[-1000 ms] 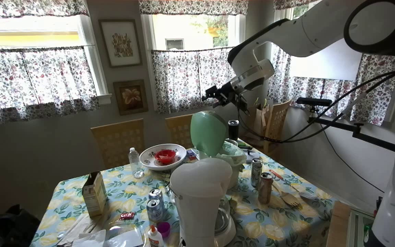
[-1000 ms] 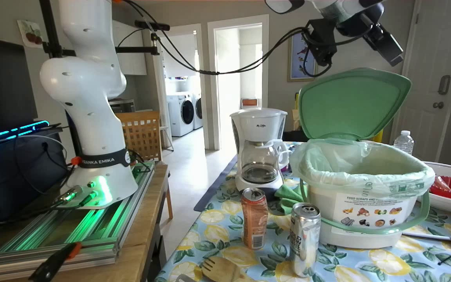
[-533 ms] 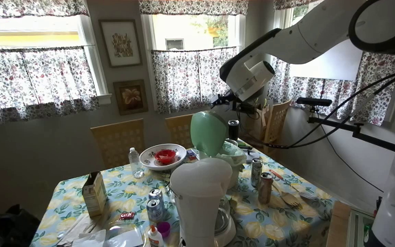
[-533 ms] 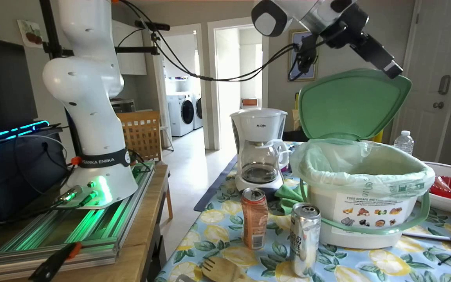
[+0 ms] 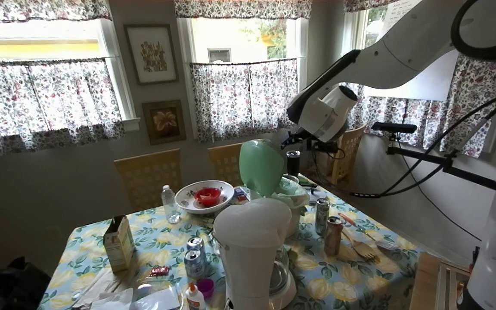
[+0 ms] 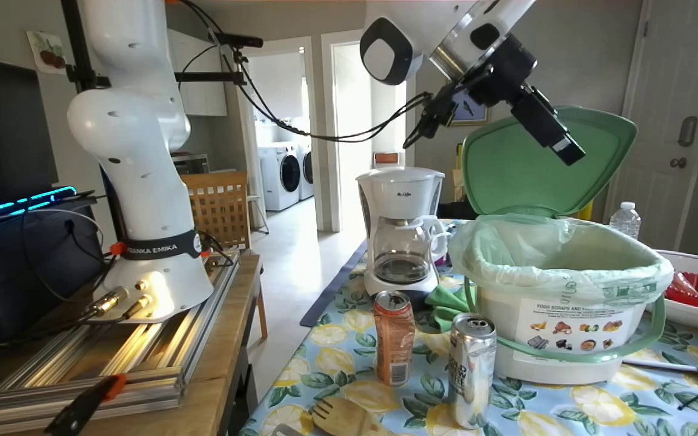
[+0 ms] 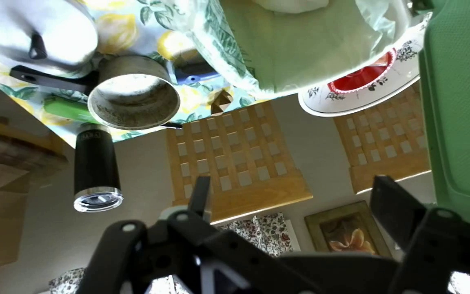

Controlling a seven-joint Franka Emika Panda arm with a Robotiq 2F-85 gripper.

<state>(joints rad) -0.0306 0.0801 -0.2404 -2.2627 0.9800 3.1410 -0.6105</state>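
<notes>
I see the rounded green plastic lid [image 6: 543,184] already open on the cream plastic bin [image 6: 500,315], the black two-fingered gripper [image 7: 293,194] near it spread wide, nothing grasped yet

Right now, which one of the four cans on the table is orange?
The upright can beside the silver can, near the food-scraps bin: it alone is orange; the other two cans look silver-blue.

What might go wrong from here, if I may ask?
The open tool looks close to the raised green lid; a sideways swing might knock it and jolt the food-scraps bin. If lowered, its fingers could snag the overhanging plastic liner. The upright silver can near the bin might topple if bumped.
</notes>
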